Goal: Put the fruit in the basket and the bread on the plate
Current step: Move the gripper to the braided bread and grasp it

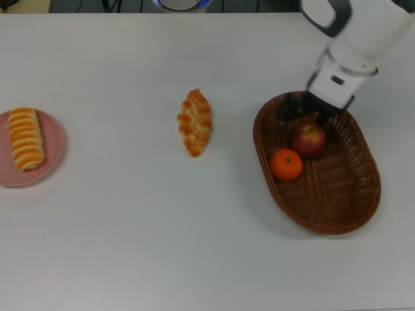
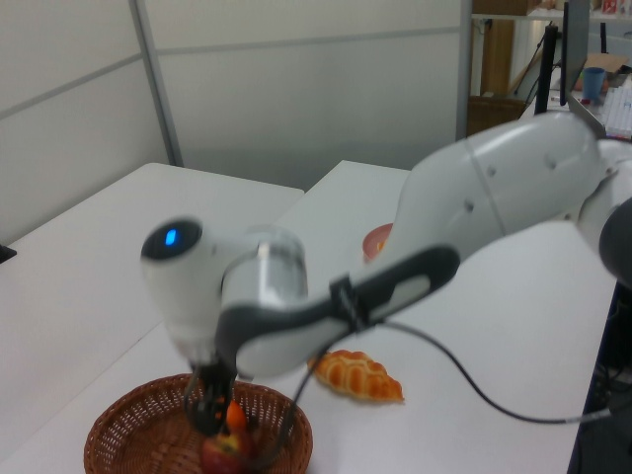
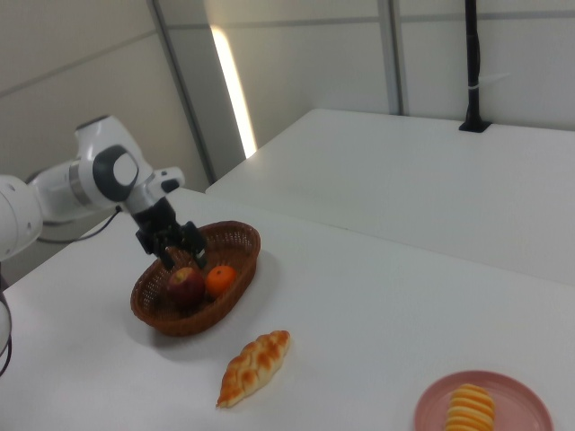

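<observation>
White counter all the way across in the top view, so we'll go from the top view's left. At the far left edge sits the pink plate with the striped roll lying on it. Around the middle the braided roll lies on the bare counter, well apart from both plate and basket. On the top view's right is the wicker basket, with the tangerine and the apple inside, just beside each other. We see the gripper hanging over the basket's upper rim just above the apple, its fingers spread apart and holding nothing; the apple sits free under them.
</observation>
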Tool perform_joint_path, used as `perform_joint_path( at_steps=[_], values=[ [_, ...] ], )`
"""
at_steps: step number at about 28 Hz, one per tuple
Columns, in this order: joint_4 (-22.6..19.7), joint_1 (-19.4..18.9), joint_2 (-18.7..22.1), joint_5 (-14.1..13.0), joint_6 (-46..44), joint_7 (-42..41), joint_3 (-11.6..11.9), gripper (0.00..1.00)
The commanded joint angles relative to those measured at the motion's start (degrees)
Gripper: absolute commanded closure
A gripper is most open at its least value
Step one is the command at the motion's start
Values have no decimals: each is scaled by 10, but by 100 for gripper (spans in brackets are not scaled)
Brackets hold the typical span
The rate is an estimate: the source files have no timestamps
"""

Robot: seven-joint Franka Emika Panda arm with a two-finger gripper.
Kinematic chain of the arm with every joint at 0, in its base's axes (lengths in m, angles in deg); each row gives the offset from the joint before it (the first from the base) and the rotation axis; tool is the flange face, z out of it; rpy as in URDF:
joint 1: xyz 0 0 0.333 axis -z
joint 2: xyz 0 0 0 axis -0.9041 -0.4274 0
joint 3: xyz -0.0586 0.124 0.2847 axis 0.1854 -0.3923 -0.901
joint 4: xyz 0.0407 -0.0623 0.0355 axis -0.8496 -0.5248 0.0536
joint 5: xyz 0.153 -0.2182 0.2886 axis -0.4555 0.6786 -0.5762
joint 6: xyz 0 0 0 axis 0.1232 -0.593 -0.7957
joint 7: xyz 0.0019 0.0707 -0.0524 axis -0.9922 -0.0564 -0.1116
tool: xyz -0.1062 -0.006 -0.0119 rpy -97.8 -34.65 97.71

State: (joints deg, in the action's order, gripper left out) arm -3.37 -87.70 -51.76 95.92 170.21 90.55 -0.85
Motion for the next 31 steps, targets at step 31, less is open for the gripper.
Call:
perform_joint_path(
  at_steps=[31],
  values=[
    [-45, 118, -72, 57, -172, -246, 8, 6]
  ],
)
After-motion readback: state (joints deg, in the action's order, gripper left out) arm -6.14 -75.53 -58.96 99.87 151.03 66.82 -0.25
